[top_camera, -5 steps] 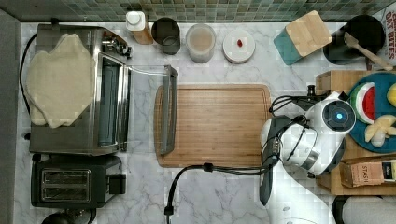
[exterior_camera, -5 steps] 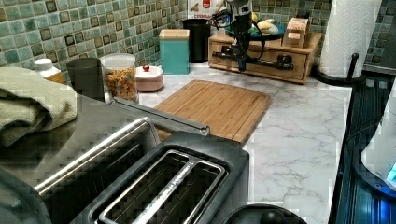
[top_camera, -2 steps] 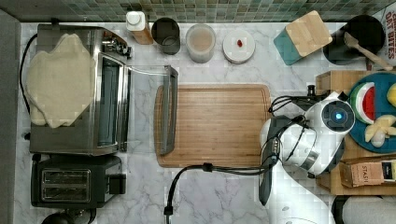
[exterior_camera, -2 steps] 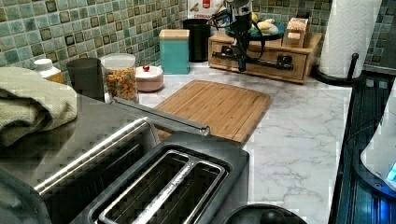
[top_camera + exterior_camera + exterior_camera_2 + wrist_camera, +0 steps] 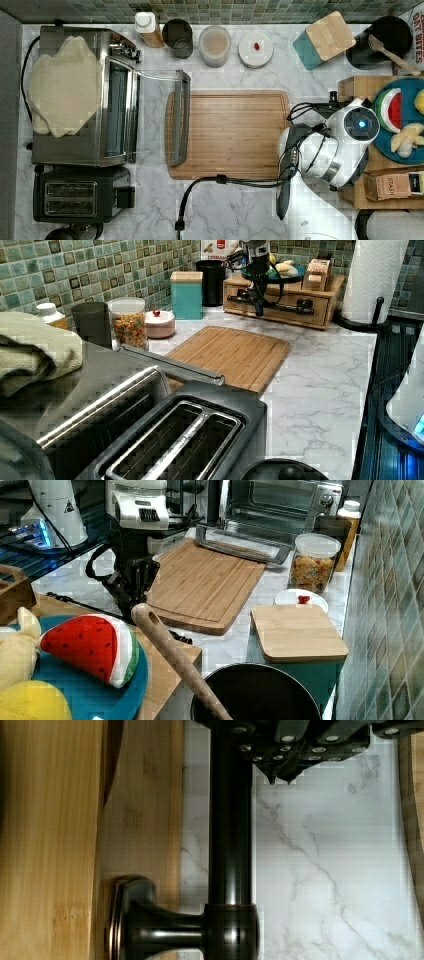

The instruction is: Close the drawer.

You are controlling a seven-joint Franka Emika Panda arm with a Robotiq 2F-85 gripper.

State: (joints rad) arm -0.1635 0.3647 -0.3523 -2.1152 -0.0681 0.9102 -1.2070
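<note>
The drawer (image 5: 280, 307) sits in the wooden box on the worktop (image 5: 320, 385) at the left view's far right. The gripper (image 5: 258, 310) hangs at its dark handle (image 5: 230, 845); whether the fingers grip it, I cannot tell.

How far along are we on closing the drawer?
Mostly done, it seems: in the left view the drawer front sits about flush with the wooden box. In hand: the gripper is at the dark handle bar. Left: confirm that it is fully seated, then back away.
</note>
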